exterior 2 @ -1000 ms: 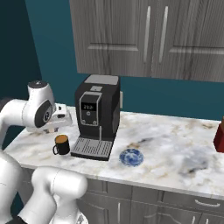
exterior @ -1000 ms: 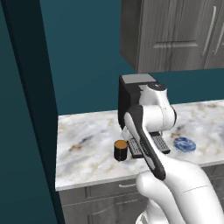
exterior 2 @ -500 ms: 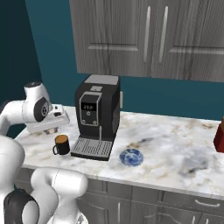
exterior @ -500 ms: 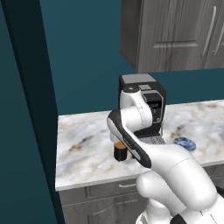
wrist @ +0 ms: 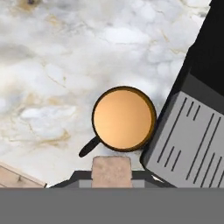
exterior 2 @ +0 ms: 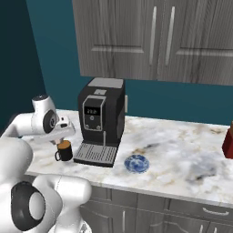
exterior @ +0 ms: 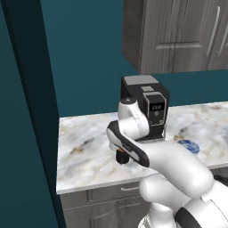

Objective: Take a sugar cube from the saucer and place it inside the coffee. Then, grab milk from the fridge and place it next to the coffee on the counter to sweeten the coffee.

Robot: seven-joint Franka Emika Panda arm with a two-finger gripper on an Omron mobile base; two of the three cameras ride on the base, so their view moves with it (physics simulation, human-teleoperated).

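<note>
Seen from the hand, the coffee (wrist: pixel 124 118), a black cup with an orange-brown surface, stands on the marble counter (wrist: pixel 52 65) just ahead of my gripper (wrist: pixel 111 176). The gripper is shut on a tan sugar cube (wrist: pixel 111 169), which hangs just beside the cup's rim. From the right base camera, the gripper (exterior 2: pixel 65 133) hovers a little above the coffee (exterior 2: pixel 64 151). My arm partly covers the coffee (exterior: pixel 121 157) in the left base view. The blue saucer (exterior 2: pixel 137 163) (exterior: pixel 189 145) lies right of the coffee machine. The milk and the fridge are out of view.
A black coffee machine (exterior 2: pixel 100 113) (exterior: pixel 147 104) stands right beside the cup, its grey drip tray (wrist: pixel 188 135) close to the rim. A red knife block is at the far right of the counter (exterior 2: pixel 182 150). Dark cabinets hang above.
The arm has swung left from in front of the coffee machine and the hand has sunk a little, coming to just above the cup with the sugar cube still held.
</note>
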